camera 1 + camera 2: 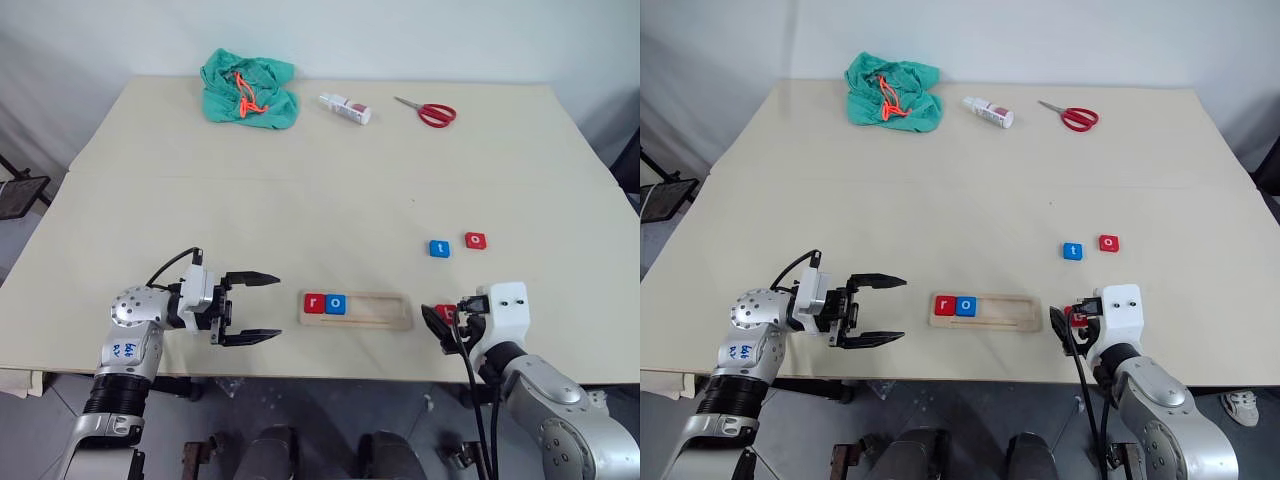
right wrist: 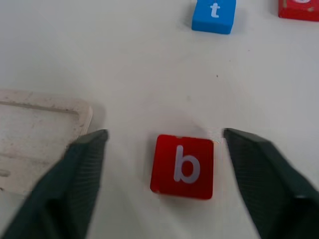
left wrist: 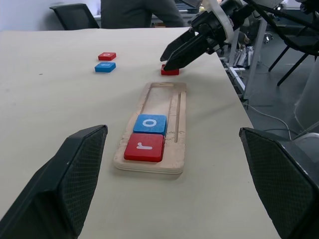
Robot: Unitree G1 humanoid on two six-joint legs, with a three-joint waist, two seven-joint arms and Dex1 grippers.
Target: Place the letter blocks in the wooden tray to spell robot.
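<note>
Across most of the frame, a pale tabletop (image 1: 300, 190) is stretching out under the head camera. Along its top edge a crumpled green cloth (image 1: 249, 88) is lying at upper left, with a small white bottle (image 1: 345, 108) and red-handled scissors (image 1: 427, 111) to its right. Near the bottom centre, the wooden tray (image 1: 372, 311) is lying flat, holding a red r block (image 1: 314, 303) and a blue o block (image 1: 336, 303) side by side at its left end. At lower left, the left gripper (image 1: 252, 307) is hovering level, its fingers spread wide and aiming at the tray. At lower right, the right gripper (image 2: 164, 164) is hanging with its fingers open on either side of the red b block (image 2: 183, 166), which is resting on the tabletop just right of the tray, untouched. Right of centre, a blue t block (image 1: 439, 248) and a red o block (image 1: 475, 240) are sitting close together.
</note>
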